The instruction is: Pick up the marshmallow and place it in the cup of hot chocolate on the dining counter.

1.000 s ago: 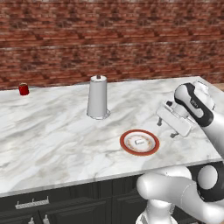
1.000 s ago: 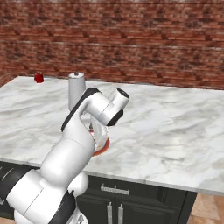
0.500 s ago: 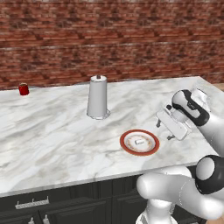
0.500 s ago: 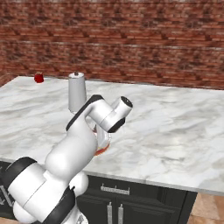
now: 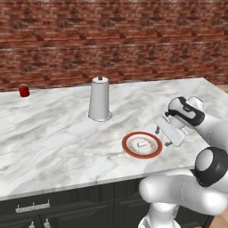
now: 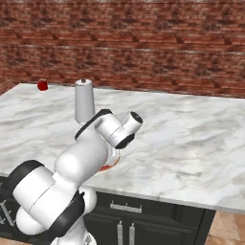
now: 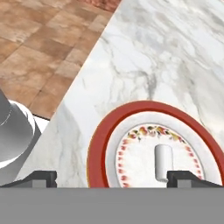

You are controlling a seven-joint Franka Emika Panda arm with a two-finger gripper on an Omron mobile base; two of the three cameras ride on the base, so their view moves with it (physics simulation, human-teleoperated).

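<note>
The marshmallow is a tiny white cylinder lying on a round red-rimmed plate near the front of the dining counter. My gripper hangs open just right of and above the plate, with nothing between its fingers. In the hand view the marshmallow lies on the plate, close to the right fingertip, while the gripper spreads wide over it. The cup of hot chocolate, a small red mug, stands far off at the counter's back left.
A tall grey conical canister with a knob stands behind the plate, also in the right base view. A brick wall runs behind the counter. The counter's front edge and tiled floor lie near the plate.
The hand has sunk a little and come closer to the plate's right side. Its jaws have stayed open. The marshmallow, plate, mug and canister have not moved.
</note>
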